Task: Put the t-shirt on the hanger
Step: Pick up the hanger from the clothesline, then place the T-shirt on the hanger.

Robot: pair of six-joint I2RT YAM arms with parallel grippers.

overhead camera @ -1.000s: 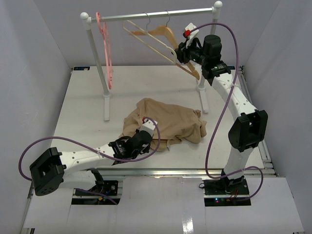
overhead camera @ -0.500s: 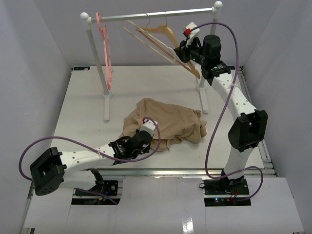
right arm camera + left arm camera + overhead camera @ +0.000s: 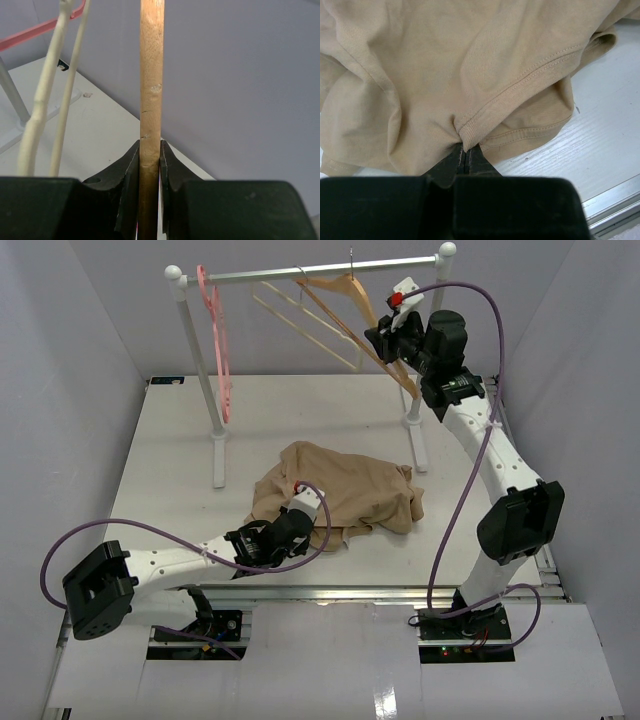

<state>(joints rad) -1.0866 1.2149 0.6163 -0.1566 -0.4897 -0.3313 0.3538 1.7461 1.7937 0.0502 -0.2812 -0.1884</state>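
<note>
Two grips matter here. The right gripper (image 3: 150, 161) has its jaws shut tight on one wooden arm of the hanger (image 3: 151, 75), high up by the rail (image 3: 280, 274). The left gripper (image 3: 465, 156) has its jaws pinched almost fully together on a fold of hem at the near edge of the t-shirt (image 3: 350, 485), which lies crumpled on the counter (image 3: 180, 460) between the two arms.

The hanger is tilted, with its metal hook up at the rail; I cannot tell whether the hook is clear of it. If it is not, pulling away could drag the whole rack or twist the wood out of the jaws. The pale hanger (image 3: 36, 125) hangs just beside it and could snag, while the pink hanger (image 3: 216, 340) is well apart. The left grip is thin and may catch only one layer, so lifting could bunch the shirt and hide the neck opening.

No box, bin or basket is in view.
</note>
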